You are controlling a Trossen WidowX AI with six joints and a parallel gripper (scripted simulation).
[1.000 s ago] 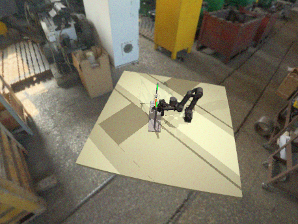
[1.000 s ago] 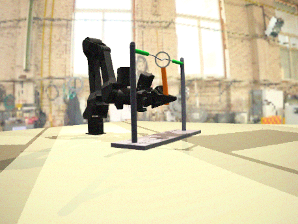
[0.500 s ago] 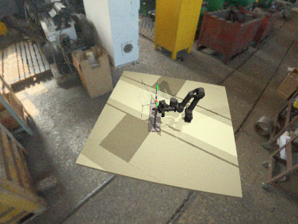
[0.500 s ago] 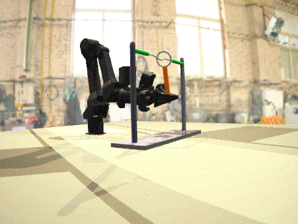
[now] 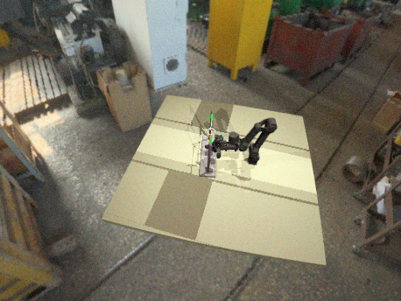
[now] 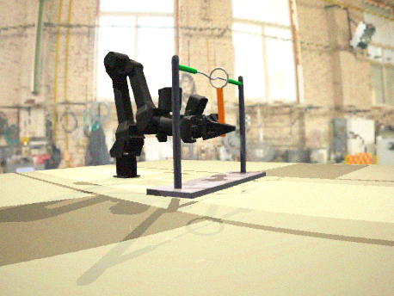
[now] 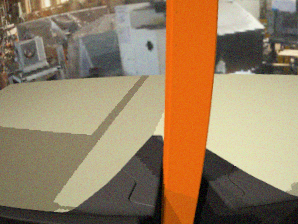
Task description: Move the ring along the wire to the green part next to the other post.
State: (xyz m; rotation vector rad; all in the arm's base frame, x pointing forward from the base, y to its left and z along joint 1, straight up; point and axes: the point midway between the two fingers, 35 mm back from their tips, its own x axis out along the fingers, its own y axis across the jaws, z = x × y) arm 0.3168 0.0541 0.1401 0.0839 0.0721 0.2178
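Our gripper (image 5: 211,148) (image 6: 233,128) (image 7: 166,145) is closed on the upright orange handle (image 6: 221,105) (image 7: 190,100), low down; above it, our grey ring (image 6: 210,80) surrounds the wire (image 6: 203,74) between two dark posts (image 6: 176,129) (image 6: 242,129), nearer the green part (image 6: 235,82) by the farther post in the exterior view

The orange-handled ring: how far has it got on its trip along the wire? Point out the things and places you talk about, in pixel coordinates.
The jaws (image 5: 208,146) (image 6: 234,127) grip the orange handle (image 6: 221,105) (image 7: 190,90), so the pickup looks done. The ring (image 6: 211,77) is in hand, around the grey stretch between the green parts. Still left: reach the far green part, hang it there, let go and back away.
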